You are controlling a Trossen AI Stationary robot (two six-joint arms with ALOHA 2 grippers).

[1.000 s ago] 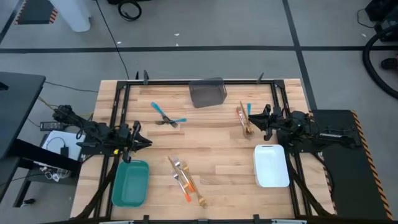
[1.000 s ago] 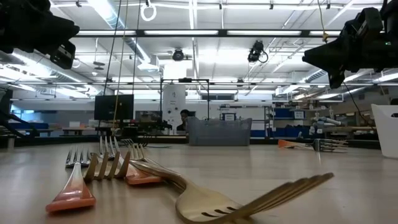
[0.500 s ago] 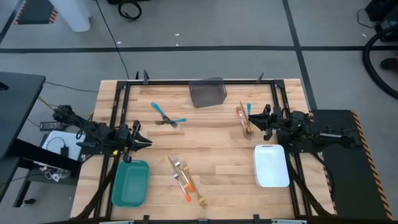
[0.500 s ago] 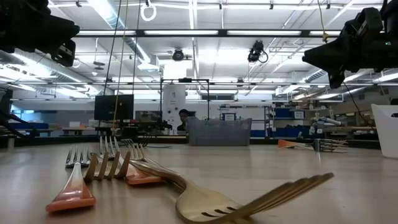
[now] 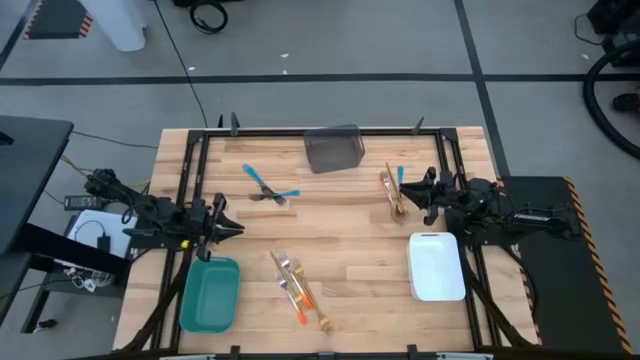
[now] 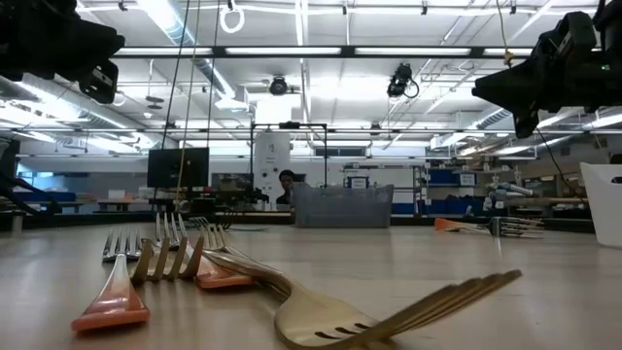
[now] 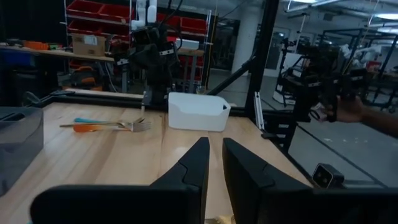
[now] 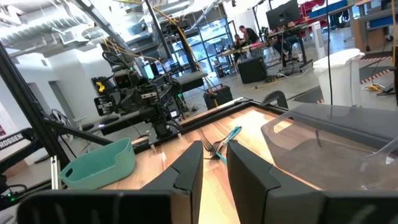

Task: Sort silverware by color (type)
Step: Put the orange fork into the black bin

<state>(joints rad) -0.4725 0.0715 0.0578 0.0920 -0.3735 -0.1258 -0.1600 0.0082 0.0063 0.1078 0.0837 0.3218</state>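
Nothing is shifting between the earlier pictures and this one: both my arms are keeping their places over the light wooden table (image 5: 350, 240). I am holding my left gripper (image 5: 236, 229) at the left of the high view, just above the teal rectangular plastic bin (image 5: 209, 295), its fingers (image 7: 189, 168) standing narrowly apart with nothing between them. I am holding my right gripper (image 5: 401, 189) at the right of the frame, above the white rectangular bin (image 5: 437, 266), its fingers (image 8: 186, 168) also sitting narrowly apart and empty. Two blue-handled pieces of silverware (image 5: 268, 187) are lying crossed in the upper left part of the table. A small group of orange-handled and blue-handled pieces (image 5: 391, 190) is lying just beside my right gripper. A cluster of orange-handled forks and all-gold pieces (image 5: 298, 288) is lying at the lower centre, right of the teal bin. A grey translucent rectangular bin (image 5: 333, 148) is sitting at the top centre edge. A person's hand (image 7: 351, 111) is showing at the far right of the left wrist view.
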